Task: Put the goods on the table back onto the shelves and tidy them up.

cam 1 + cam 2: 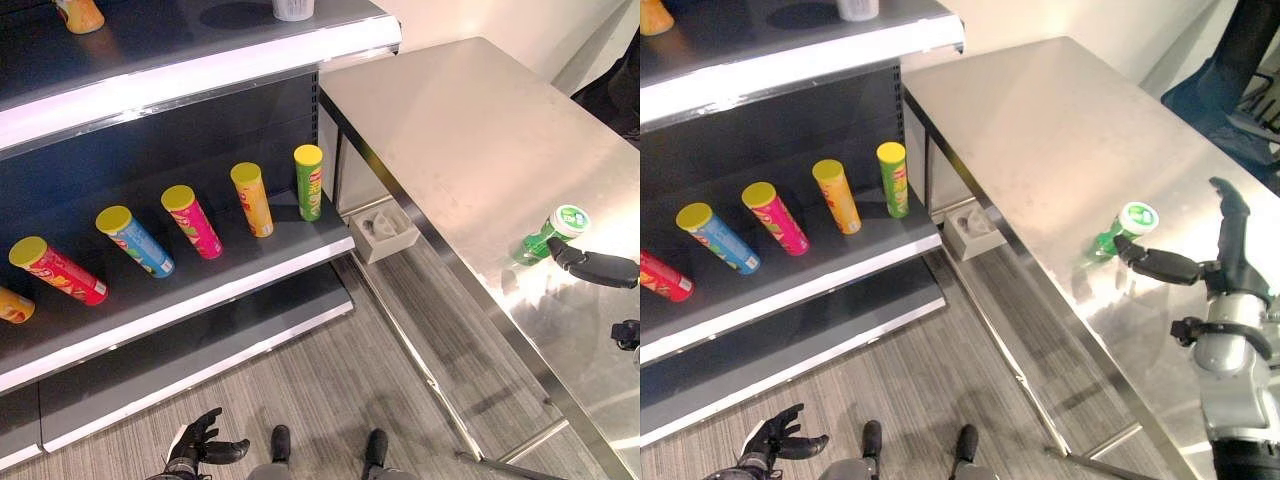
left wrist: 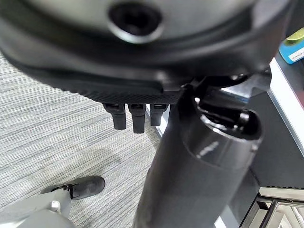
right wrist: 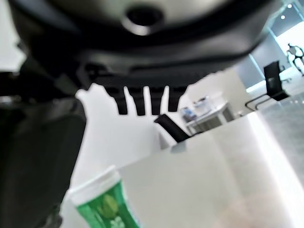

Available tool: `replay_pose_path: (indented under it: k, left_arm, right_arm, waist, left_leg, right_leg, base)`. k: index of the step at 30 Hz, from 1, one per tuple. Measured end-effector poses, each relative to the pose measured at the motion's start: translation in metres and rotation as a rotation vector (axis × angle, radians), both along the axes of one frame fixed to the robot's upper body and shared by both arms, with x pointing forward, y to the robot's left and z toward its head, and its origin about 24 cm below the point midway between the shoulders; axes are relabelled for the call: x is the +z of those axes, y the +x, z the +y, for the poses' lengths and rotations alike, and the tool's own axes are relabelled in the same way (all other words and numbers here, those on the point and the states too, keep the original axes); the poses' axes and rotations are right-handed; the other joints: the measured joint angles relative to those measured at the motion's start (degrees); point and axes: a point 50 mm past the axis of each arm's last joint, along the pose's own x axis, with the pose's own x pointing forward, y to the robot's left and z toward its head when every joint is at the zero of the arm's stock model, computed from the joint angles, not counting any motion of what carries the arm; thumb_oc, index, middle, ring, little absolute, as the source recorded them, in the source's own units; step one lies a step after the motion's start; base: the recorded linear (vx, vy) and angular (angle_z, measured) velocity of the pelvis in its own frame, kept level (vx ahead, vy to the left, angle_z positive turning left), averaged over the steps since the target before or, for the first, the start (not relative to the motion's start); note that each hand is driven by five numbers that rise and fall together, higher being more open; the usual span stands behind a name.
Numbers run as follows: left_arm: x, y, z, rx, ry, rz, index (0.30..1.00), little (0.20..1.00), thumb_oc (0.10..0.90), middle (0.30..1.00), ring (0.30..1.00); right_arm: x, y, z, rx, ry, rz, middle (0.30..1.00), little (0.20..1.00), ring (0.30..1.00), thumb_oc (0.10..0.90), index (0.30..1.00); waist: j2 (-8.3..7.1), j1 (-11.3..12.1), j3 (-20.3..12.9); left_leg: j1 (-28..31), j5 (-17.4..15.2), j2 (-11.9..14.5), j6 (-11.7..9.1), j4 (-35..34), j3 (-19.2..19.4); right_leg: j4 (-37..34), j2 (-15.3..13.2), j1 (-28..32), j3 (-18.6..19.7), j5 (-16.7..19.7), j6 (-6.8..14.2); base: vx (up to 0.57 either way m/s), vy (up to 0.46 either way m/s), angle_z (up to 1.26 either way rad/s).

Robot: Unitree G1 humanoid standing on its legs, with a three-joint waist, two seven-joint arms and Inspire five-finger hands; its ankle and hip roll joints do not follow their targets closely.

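Right hand (image 1: 1215, 262) hovers over the table (image 1: 1060, 120), fingers straight and spread, thumb reaching out w/ its tip just at the bottle (image 1: 1123, 228); nothing gripped yet. Left hand (image 1: 200, 440) hangs low by the floor, fingers loosely apart, holding nothing.

Risks, as a judgement: thumb tip sits near the bottle's top, so a push there could tip it or slide it away from the hand across the slick steel, toward the table edge by the shelf (image 1: 250, 265). Fingers are still wide and beyond the bottle, so closing early would miss or only clip the cap.

Bottle: small, green body w/ pale pattern, white cap, upright, alone on the table, just off the thumb tip. Cans (image 1: 253, 198) already stand in a row on the shelf, well away from the hand.
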Motion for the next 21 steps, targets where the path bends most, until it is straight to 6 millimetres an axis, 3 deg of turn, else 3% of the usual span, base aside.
replay_pose_path:
  k: [11,21]
  left_arm:
    - [0.0,0.0,0.0,0.004,-0.001,-0.002,0.9,0.9,0.8,0.9,0.9]
    - [0.0,0.0,0.0,0.007,0.003,-0.003,0.9,0.9,0.8,0.9,0.9]
  right_arm:
    - [-0.017,0.01,0.01,0.014,0.073,0.011,0.9,0.9,0.9,0.8,0.9]
    - [-0.012,0.017,0.015,-0.003,0.077,-0.046,0.9,0.9,0.9,0.8,0.9]
  waist:
    - [-0.19,0.32,0.13]
    - [0.53,0.63,0.91]
  left_leg:
    - [-1.62,0.07,-0.01,0.05,0.0,-0.4]
    - [-2.01,0.08,-0.02,0.04,-0.01,-0.65]
  right_leg:
    - [-0.02,0.0,-1.56,-0.1,-0.16,0.2]
    - [-0.39,0.01,-1.78,-0.38,-0.4,0.4]
  base:
    - [0.0,0.0,0.0]
    - [0.0,0.0,0.0]
